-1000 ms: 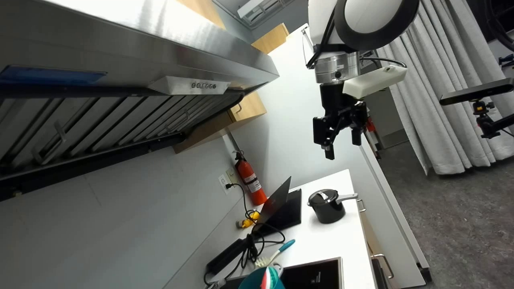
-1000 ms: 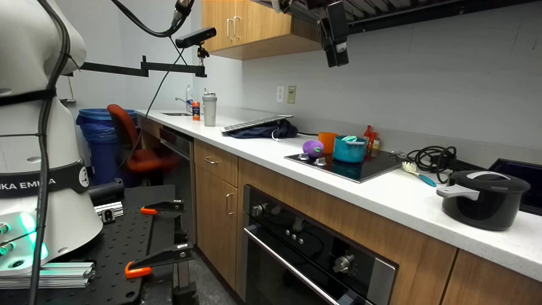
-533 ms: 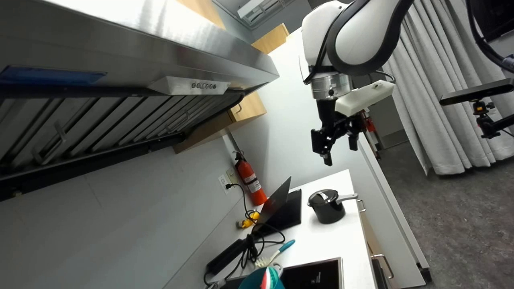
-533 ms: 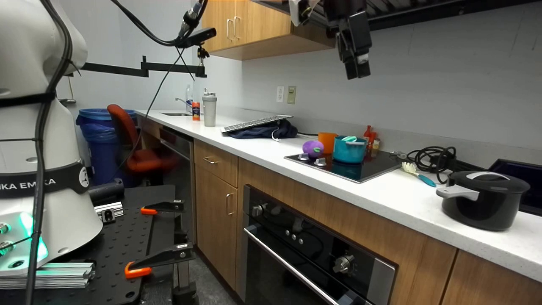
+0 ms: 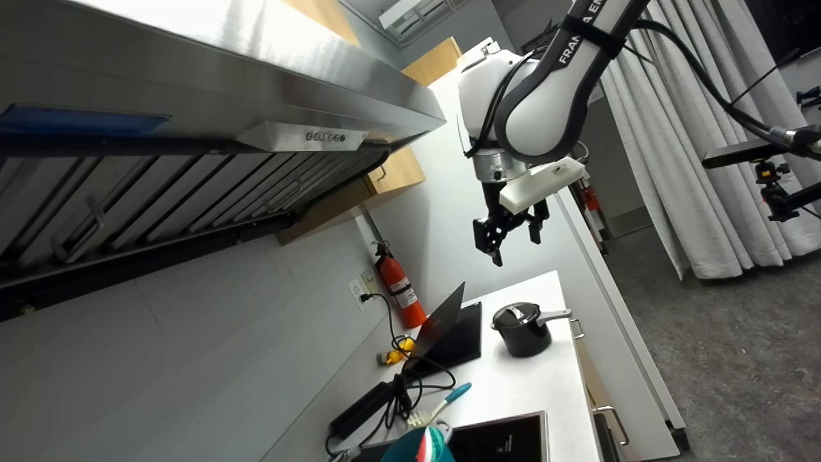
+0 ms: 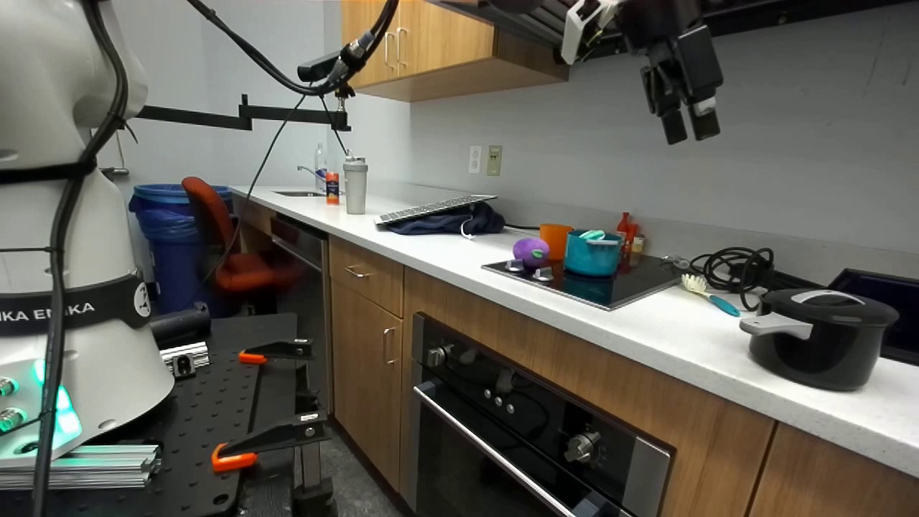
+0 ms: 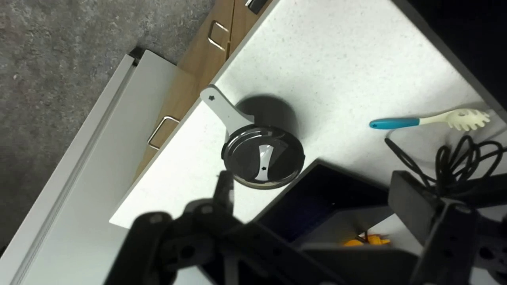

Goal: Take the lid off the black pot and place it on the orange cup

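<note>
Step judged: reach for round dark-grey lid (image 7: 252,158), seated on squat black pot (image 6: 815,352). Black fingers (image 7: 224,187) spread wide, nothing held. Descent onto pale narrow grip (image 7: 263,168) needed next.

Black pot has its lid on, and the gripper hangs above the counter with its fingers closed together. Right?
One slip: the gripper is open, its fingers spread well apart, as the wrist view shows. It does hang above the counter, and the lid is on the black pot.
</note>
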Motion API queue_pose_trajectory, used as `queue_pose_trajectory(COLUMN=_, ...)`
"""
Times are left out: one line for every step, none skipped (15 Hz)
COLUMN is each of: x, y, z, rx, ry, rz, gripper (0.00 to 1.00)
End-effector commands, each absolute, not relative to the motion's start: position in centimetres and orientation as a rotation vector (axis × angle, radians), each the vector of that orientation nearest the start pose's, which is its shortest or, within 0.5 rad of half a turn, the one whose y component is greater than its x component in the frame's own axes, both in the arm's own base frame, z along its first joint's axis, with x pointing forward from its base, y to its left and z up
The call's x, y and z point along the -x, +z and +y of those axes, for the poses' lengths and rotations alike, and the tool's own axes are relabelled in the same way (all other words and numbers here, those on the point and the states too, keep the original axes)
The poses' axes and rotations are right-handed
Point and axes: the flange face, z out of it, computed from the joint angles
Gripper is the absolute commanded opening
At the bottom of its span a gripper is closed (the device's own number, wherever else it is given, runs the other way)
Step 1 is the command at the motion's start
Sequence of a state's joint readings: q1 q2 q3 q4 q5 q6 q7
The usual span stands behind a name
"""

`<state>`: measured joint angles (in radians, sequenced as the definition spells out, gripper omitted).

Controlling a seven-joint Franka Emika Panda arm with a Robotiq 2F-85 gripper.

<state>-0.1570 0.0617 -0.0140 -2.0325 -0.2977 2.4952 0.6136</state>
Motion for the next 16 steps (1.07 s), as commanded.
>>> queue_pose_trajectory(x=-61.7, y=45.3, z=-11.8, rx=3.062, ry=-0.760, rz=1.015, gripper=1.00)
queue_pose_trajectory(x=-62.1, y=45.0, z=-12.3, rx=3.063, ry=-0.760, rz=1.037, gripper=1.00)
queue_pose_trajectory(x=-62.4, y=44.8, z=-12.8, rx=3.063, ry=-0.757, rz=1.058, gripper=1.00)
queue_pose_trajectory(x=-62.6, y=44.6, z=-13.1, rx=3.064, ry=-0.749, rz=1.067, gripper=1.00)
queue_pose_trajectory(x=-62.7, y=44.5, z=-13.2, rx=3.063, ry=-0.742, rz=1.067, gripper=1.00)
queue_pose_trajectory(x=-61.5, y=44.3, z=-13.2, rx=3.063, ry=-0.718, rz=1.031, gripper=1.00)
queue_pose_trajectory(x=-61.7, y=44.2, z=-13.5, rx=3.065, ry=-0.718, rz=1.036, gripper=1.00)
queue_pose_trajectory(x=-61.9, y=44.1, z=-13.5, rx=3.065, ry=-0.718, rz=1.037, gripper=1.00)
queue_pose_trajectory(x=-62.0, y=44.1, z=-13.5, rx=3.065, ry=-0.719, rz=1.036, gripper=1.00)
queue_pose_trajectory(x=-62.1, y=44.1, z=-13.4, rx=3.065, ry=-0.721, rz=1.034, gripper=1.00)
queue_pose_trajectory(x=-62.1, y=44.2, z=-13.3, rx=3.065, ry=-0.722, rz=1.033, gripper=1.00)
queue_pose_trajectory(x=-62.2, y=43.7, z=-13.5, rx=3.072, ry=-0.703, rz=1.044, gripper=1.00)
queue_pose_trajectory(x=-62.3, y=43.4, z=-13.7, rx=3.075, ry=-0.705, rz=1.048, gripper=1.00)
queue_pose_trajectory(x=-62.7, y=43.1, z=-14.0, rx=3.077, ry=-0.712, rz=1.059, gripper=1.00)
queue_pose_trajectory(x=-62.9, y=42.8, z=-14.3, rx=3.077, ry=-0.709, rz=1.075, gripper=1.00)
queue_pose_trajectory(x=-63.3, y=42.4, z=-14.6, rx=3.076, ry=-0.704, rz=1.092, gripper=1.00)
